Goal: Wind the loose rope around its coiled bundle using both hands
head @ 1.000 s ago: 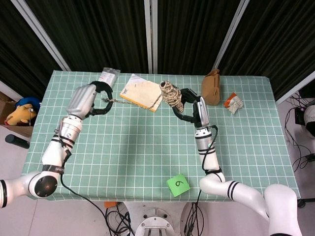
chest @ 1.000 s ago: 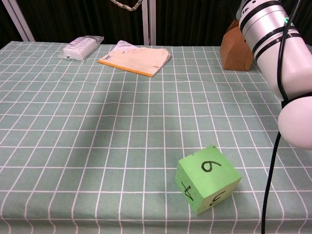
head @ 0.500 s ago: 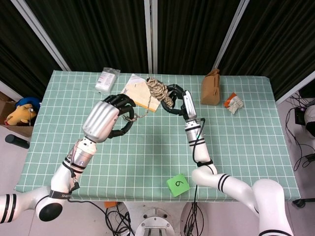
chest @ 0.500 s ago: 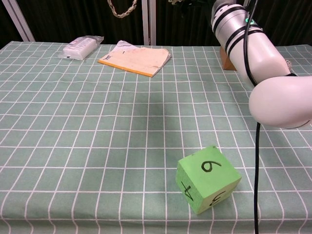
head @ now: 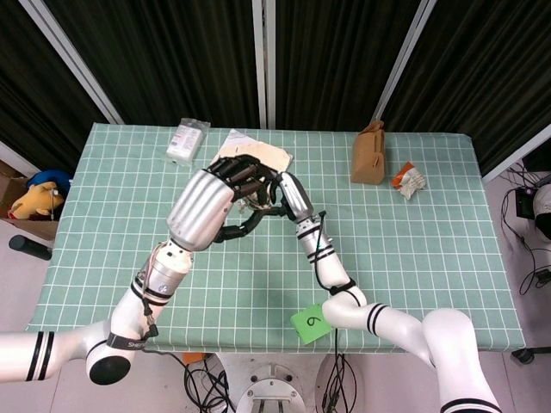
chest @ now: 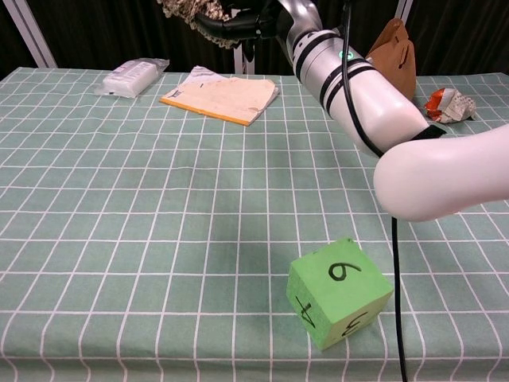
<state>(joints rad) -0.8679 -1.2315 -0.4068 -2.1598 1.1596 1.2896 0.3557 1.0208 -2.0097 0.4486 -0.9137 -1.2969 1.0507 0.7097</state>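
Hands meet above the far middle of the desk [head: 413, 232], raised off the cloth. Your left hand [head: 231, 191] sits in front in the head view, its back to the camera, dark fingers [head: 245, 170] curled above the bundle [head: 256, 191]. Only a sliver of rope shows between those fingers there. Your right hand [head: 274, 194] is tucked just behind and right of the left fingers, holding the bundle; you cannot tell from either view how its fingers lie.

In the chest view, the bundle [chest: 181, 8] shows at the top edge, fuzzy tan coil, with dark fingers [chest: 227, 21] wrapped under it and the right forearm running down to the right.

Past the fingers, on the desk: notebook [head: 258, 148] directly beyond them, packet [head: 187, 141] further left, brown bag [head: 368, 153] to the right, crumpled wrapper [head: 410, 180] right of that. Green cube [head: 312, 324] sits at the near edge, well apart from both hands, marked 6 on top.
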